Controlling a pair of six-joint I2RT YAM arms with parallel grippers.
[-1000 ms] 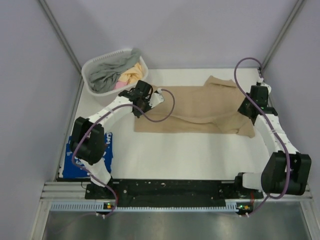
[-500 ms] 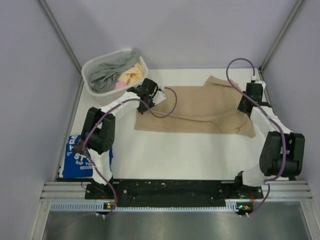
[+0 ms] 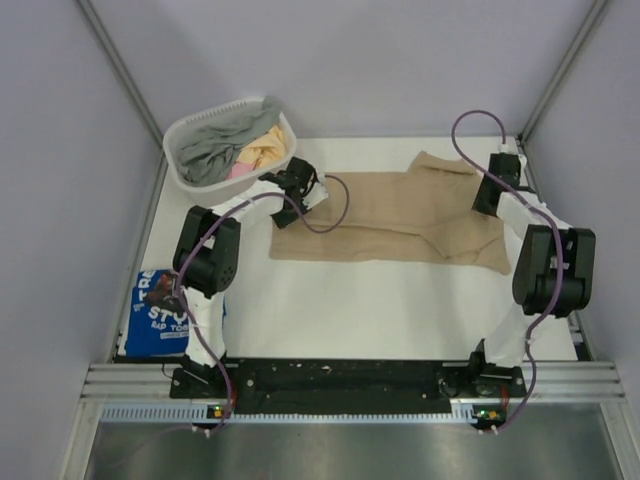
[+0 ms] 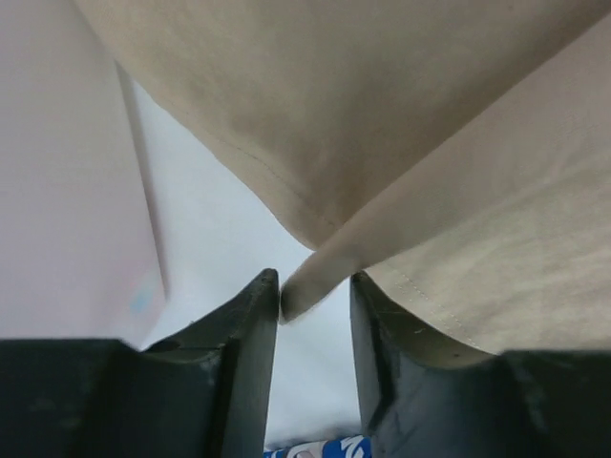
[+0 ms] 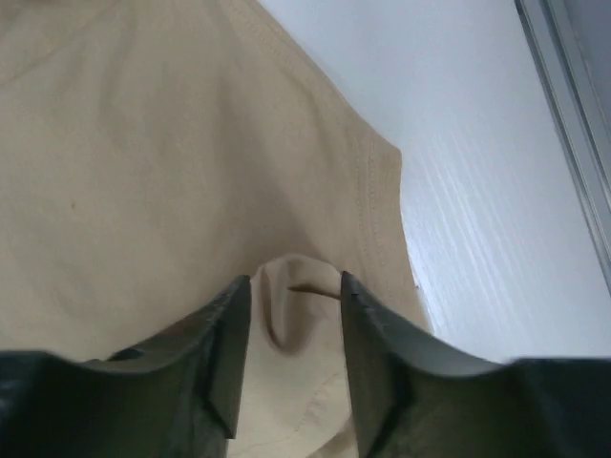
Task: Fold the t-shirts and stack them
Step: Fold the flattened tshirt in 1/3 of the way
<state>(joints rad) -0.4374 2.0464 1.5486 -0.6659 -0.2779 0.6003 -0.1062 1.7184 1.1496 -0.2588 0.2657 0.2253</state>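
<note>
The tan t-shirt [image 3: 400, 215] lies flat across the far middle of the table, folded lengthwise. My left gripper [image 3: 301, 196] sits at its left end and is open; a loose fold of the tan t-shirt [image 4: 382, 124] pokes between the parted jaws of the left gripper [image 4: 315, 286] and brushes the left finger [image 4: 243, 363]. My right gripper [image 3: 489, 196] is at the shirt's right end, also open. In the right wrist view a small pucker of the tan t-shirt [image 5: 172, 153] stands between the jaws of the right gripper [image 5: 294, 286]. The blue t-shirt [image 3: 165, 312] lies folded at the near left.
A white slotted basket [image 3: 178, 176] with grey, yellow and pink clothes stands at the far left corner, just beyond the left gripper. Metal frame rails run along the table's sides, and the right rail [image 5: 573, 114] is close to the right gripper.
Both grippers have gone from shut to open, letting go of the tan t-shirt. Both arms have drawn toward the far side, and their elbows have swung inward.
</note>
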